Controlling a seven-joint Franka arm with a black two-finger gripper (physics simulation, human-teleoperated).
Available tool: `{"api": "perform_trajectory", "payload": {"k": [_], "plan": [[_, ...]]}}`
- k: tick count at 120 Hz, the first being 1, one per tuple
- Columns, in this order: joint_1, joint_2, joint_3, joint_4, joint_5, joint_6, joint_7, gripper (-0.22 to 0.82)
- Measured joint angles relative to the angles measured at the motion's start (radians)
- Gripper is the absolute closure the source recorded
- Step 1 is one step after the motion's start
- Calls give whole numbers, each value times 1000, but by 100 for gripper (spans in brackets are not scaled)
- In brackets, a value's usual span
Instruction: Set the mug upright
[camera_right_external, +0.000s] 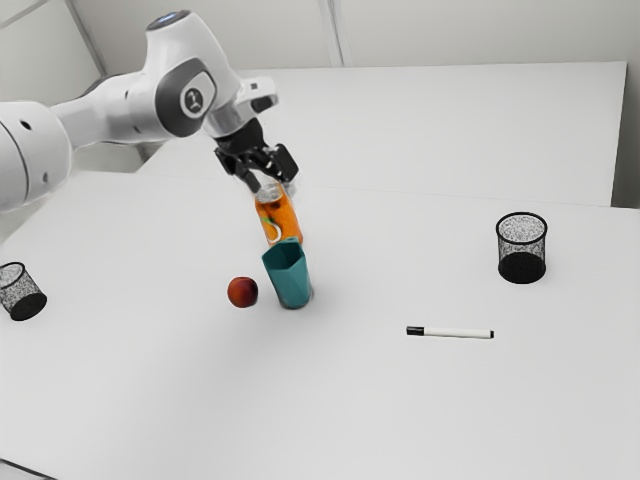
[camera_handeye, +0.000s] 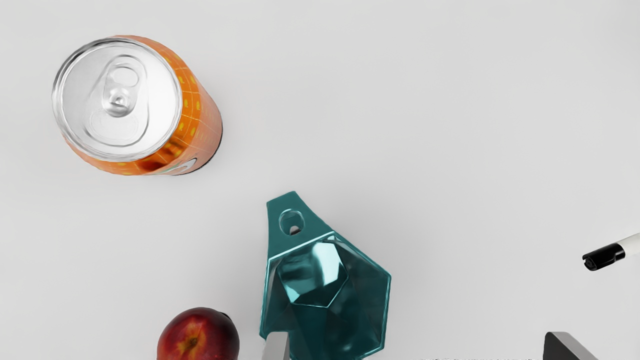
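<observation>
While gripper (camera_right_external: 272, 182) stands wide, white tabletop (camera_right_external: 360, 410) bears upright mug (camera_right_external: 292, 283); pale walls (camera_right_external: 450, 30) behind.

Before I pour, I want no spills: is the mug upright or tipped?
Upright: the mug stands on its base, its mouth facing up in both views.

Beyond the exterior view's left edge, the arm (camera_right_external: 120, 108) ran out of sight; the teal mug (camera_right_external: 291, 283) hid part of the orange can's base (camera_right_external: 289, 238). In the wrist view, the picture's edges cut off the red fruit (camera_handeye: 195, 337), the mug and the marker (camera_handeye: 607, 256).
</observation>
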Motion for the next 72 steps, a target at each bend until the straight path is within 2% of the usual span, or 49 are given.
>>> {"api": "perform_trajectory", "payload": {"k": [21,42,72], "plan": [[15,-23,54,124,-2,-152,-4,2],[7,-68,56,122,4,-225,-2,1],[1,-89,55,107,5,-261,-2,0]]}}
